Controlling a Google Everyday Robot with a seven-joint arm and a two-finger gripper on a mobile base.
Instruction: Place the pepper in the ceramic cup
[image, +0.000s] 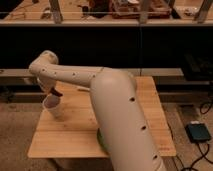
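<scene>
Dim lab space; dark shelving and a glass-fronted rack fill the background at 12 o'clock, speckled floor below. Wooden worktop (70, 137) sits centre frame, pale slatted top.

Arm: large cream-coloured arm (120, 115) enters from 5 o'clock, fills the lower middle of the view, bends at an elbow near 10 o'clock and turns down toward the left part of the worktop.

Claw (55, 92): dark, at the end of the arm, at about 9 o'clock in the frame, directly above the ceramic cup (53, 106) and just over its rim. Whether its fingers are apart or together: cannot tell; the tip shows only as a small dark shape.

Ceramic cup: white, on the left part of the worktop, at about 9 o'clock from worktop centre. It looks somewhat tilted, mouth toward the claw; whether claw and rim touch, cannot tell.

Pepper: cannot make it out. No red-orange shape shows on the visible worktop; whether it is in the claw or in the cup, cannot tell.

Other items: a sliver of green plate (100, 139) shows at the near edge of the worktop, at 6 o'clock, mostly hidden behind the arm. A dark box (199, 133) with a cable lies on the floor at 4 o'clock, well apart from the worktop.
</scene>
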